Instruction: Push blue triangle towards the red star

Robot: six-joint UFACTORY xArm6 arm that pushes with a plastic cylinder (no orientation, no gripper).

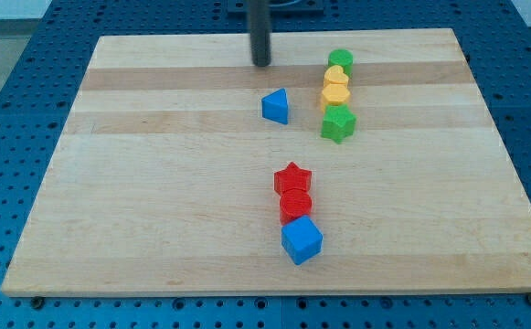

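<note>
My tip (262,64), a bare rod holding nothing, was set behind the blue triangle (276,106), lined up toward the red star (292,177).

No text, label, brand, number or sign can be read anywhere: not on the blocks, the board or the rod.

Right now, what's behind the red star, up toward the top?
Behind the red star is bare wood, then the blue triangle, then my tip. Nothing hides that stretch. In front, a red block touches the star.
</note>
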